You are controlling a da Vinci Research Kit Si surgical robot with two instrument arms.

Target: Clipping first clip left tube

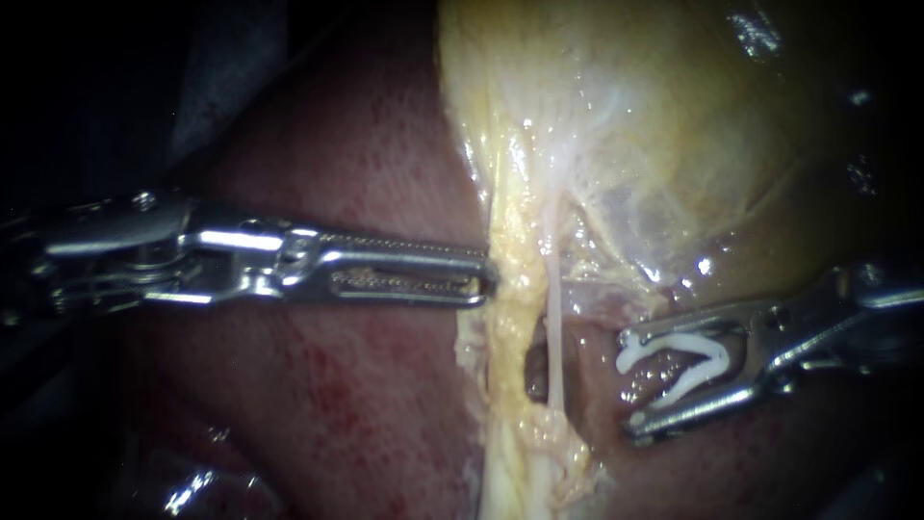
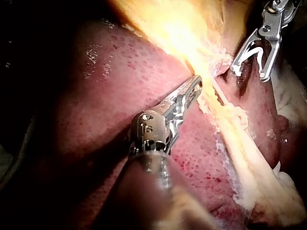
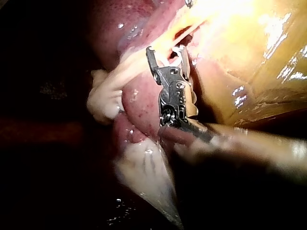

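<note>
Over the liver (image 1: 366,385), the left instrument (image 1: 489,274) has its jaws pinched on the edge of the yellow band (image 1: 508,327). The right instrument (image 1: 628,383) holds a white clip (image 1: 688,361) between wide-set jaws, one leg against each. The clip is just beside the thin pale tube (image 1: 554,327), not touching it.

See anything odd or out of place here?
Nothing stands out. The right instrument holds an open white clip beside the thin tube, not yet around it; the left instrument grips the yellowish tissue.
</note>
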